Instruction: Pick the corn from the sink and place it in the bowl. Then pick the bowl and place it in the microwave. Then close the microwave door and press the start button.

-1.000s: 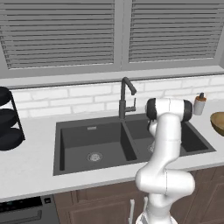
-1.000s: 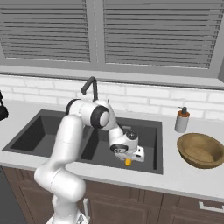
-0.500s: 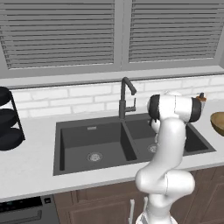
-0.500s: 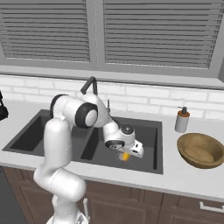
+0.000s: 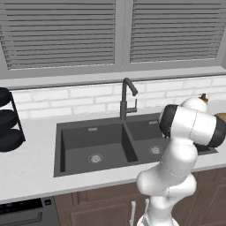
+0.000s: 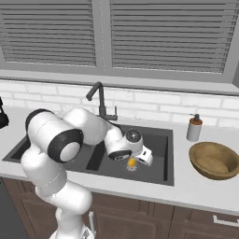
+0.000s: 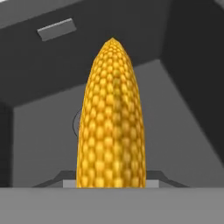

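My gripper is shut on the corn, a small yellow-orange cob, held low inside the right basin of the dark grey sink. In the hand view the corn stands upright between my fingers, in front of the basin's floor and walls. The golden-brown bowl sits on the counter to the right of the sink, apart from the gripper, with nothing in it. In the left base view my own arm hides the gripper, and the sink lies behind the arm. The microwave and its door are out of view.
A dark faucet rises behind the divider between the basins. A soap dispenser stands behind the bowl by the tiled wall. A black tiered rack stands on the counter far left. Shuttered windows run along the back.
The arm's upper links have swung and the hand has turned. The gripper has kept hold of the corn and stayed over the right basin.
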{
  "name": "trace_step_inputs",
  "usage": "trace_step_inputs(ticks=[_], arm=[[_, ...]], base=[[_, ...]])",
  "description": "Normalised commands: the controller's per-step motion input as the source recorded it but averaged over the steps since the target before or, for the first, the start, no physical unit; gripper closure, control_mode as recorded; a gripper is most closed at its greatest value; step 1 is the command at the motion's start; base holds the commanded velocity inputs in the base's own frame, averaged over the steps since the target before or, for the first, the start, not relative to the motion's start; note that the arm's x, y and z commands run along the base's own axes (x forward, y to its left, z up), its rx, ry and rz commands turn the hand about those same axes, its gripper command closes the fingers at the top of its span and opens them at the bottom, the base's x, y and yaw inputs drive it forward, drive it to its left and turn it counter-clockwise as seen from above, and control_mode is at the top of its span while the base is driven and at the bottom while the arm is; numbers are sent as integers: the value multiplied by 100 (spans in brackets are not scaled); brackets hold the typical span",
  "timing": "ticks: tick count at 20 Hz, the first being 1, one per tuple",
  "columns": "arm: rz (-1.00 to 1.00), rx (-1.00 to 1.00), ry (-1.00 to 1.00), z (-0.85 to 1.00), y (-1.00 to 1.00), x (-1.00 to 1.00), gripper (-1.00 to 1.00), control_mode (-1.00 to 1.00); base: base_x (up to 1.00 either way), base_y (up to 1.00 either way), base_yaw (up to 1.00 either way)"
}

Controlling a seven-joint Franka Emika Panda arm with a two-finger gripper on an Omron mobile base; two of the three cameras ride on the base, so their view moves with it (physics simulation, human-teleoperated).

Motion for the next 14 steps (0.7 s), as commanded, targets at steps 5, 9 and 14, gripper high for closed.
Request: trace_step_inputs(ticks=[5,9,14], arm=[[-6,8,-20,100,0,-38,100,-100],[-7,7,-25,100,0,-38,100,-100],[-8,7,-24,100,0,-29,100,-100]], base=[[0,0,0],[0,0,0],[0,0,0]])
